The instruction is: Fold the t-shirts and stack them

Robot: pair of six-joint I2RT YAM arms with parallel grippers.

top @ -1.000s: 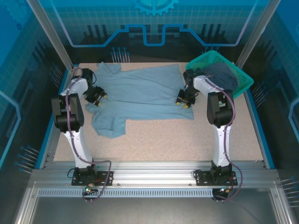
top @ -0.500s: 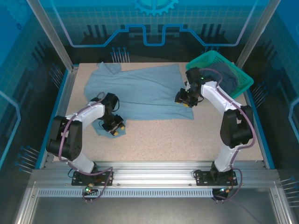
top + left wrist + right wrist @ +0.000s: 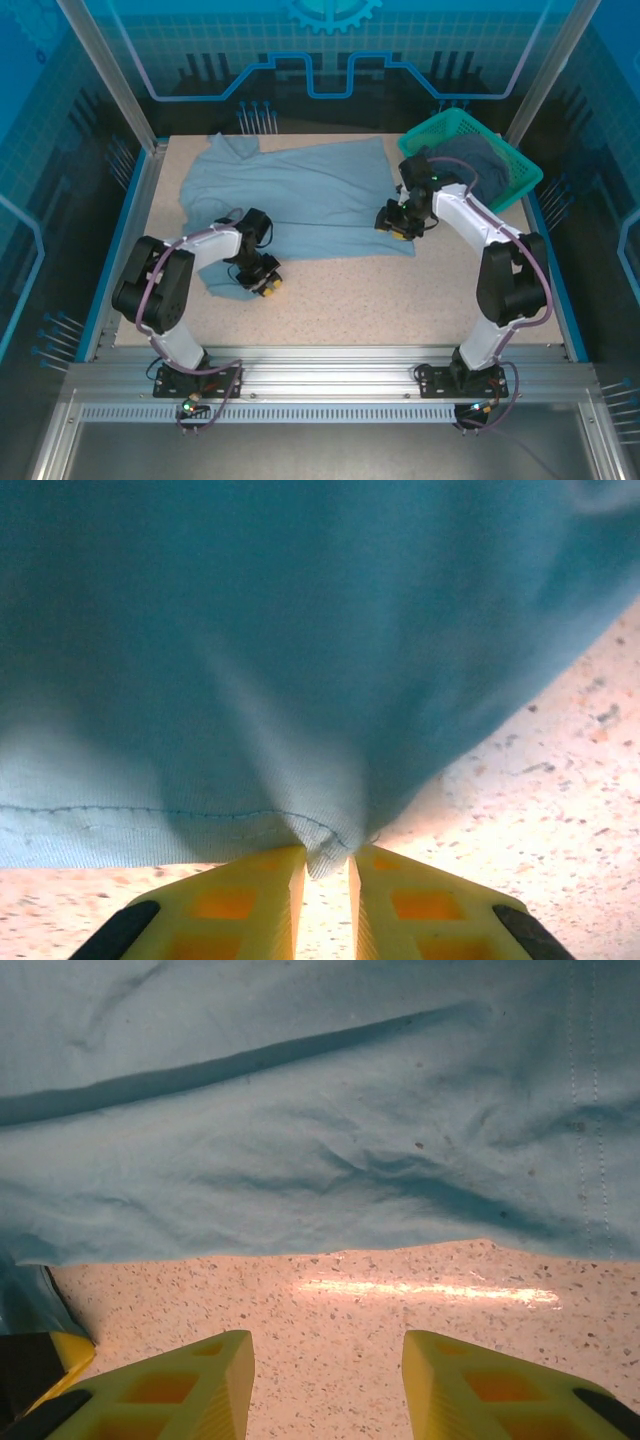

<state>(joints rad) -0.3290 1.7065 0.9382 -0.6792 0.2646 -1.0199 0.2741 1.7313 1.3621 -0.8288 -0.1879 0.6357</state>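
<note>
The pale blue-grey t-shirt (image 3: pixel 300 195) lies spread across the back of the table, one sleeve hanging toward the near left. My left gripper (image 3: pixel 265 285) sits at that sleeve's near edge. In the left wrist view its yellow fingers (image 3: pixel 250 900) stand almost together, and the stitched hem of the shirt (image 3: pixel 300 630) is puckered and pinched between their tips. My right gripper (image 3: pixel 395 222) is at the shirt's near right corner; its jaws (image 3: pixel 328 1360) stand open over bare table, just short of the cloth edge (image 3: pixel 300 1140). The darker slate t-shirt (image 3: pixel 475 160) lies bunched in the basket.
The teal-green mesh basket (image 3: pixel 520 175) stands at the back right corner, close behind the right arm. Speckled beige tabletop (image 3: pixel 400 300) lies bare in front of the shirt. A raised blue rim (image 3: pixel 560 290) bounds the table.
My left arm swung from the shirt's far left side down to the near sleeve, and its jaws narrowed onto the hem. The right gripper shifted slightly along the shirt's right edge, still open.
</note>
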